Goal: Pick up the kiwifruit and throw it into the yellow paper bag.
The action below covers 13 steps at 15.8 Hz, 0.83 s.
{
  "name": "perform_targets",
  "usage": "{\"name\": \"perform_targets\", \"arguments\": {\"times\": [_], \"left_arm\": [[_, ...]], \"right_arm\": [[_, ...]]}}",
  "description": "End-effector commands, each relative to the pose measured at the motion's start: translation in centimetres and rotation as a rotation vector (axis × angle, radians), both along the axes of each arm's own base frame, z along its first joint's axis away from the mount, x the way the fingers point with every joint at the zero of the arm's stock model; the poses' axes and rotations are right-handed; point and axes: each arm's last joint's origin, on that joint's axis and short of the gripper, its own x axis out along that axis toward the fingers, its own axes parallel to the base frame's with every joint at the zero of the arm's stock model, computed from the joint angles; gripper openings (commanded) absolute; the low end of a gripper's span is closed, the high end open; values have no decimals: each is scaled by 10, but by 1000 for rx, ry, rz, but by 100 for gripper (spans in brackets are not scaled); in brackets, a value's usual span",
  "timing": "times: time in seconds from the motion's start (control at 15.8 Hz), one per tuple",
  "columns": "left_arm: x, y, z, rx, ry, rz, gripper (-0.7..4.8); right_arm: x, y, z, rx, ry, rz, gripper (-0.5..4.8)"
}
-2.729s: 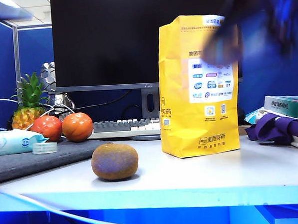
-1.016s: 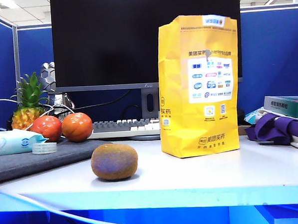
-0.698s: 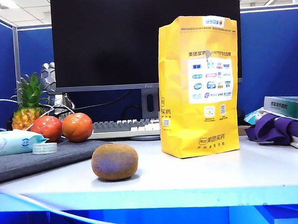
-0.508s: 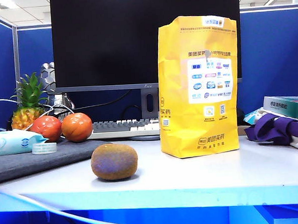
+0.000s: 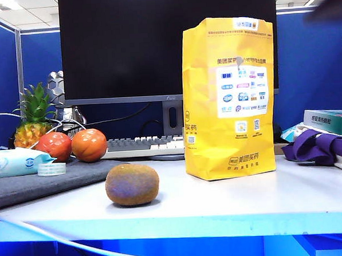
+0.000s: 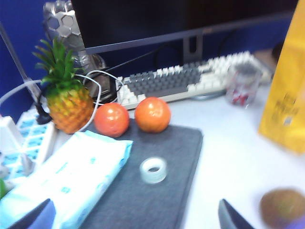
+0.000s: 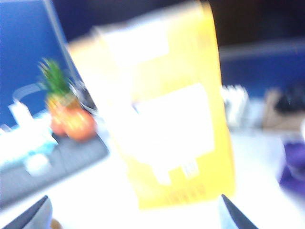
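Observation:
The kiwifruit is in plain view. The yellow paper bag (image 5: 227,102) stands upright on the white table, right of centre; it also shows in the left wrist view (image 6: 286,95) and, blurred, in the right wrist view (image 7: 167,129). The orange-brown fuzzy kiwifruit with a purplish sheen (image 5: 132,185) (image 6: 282,208) lies left of the bag near the front edge. My left gripper (image 6: 133,219) hangs open over the grey mat, holding nothing. My right gripper (image 7: 135,217) is open and empty in front of the bag. A dark blur of an arm (image 5: 331,5) shows at the upper right.
A pineapple (image 5: 32,121), two orange-red fruits (image 5: 73,146), a wet-wipes pack (image 5: 15,162) and a tape roll (image 5: 51,168) crowd the grey mat (image 5: 47,183) at left. A keyboard (image 5: 143,145) and monitor stand behind. Purple cloth (image 5: 321,146) and a box (image 5: 331,121) lie right.
The blurred arm that hung over the bag's top has gone; only a dark edge now shows at the upper right corner. The bag and the orange-brown fruit stay where they were.

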Motion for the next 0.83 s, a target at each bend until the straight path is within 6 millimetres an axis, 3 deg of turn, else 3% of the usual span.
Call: {"name": "perform_targets", "arguments": {"times": [0.06,0.25,0.63,0.83], "left_arm": [[4,-1,-4,-49,-24,2,479],[4,-1,-13,-142,83,17,479],[3,-1,-16,-136,109,19,479],[-6,1,-32,-142,67,12,479]], "right_arm": [[-1,-1,-10,3,18,-40,479],[-1,-1,-10,4,18,-40,479],[-1,-1,-11,4,19,-39,479],[-17,-5,-32,4,17,-44,479]]}}
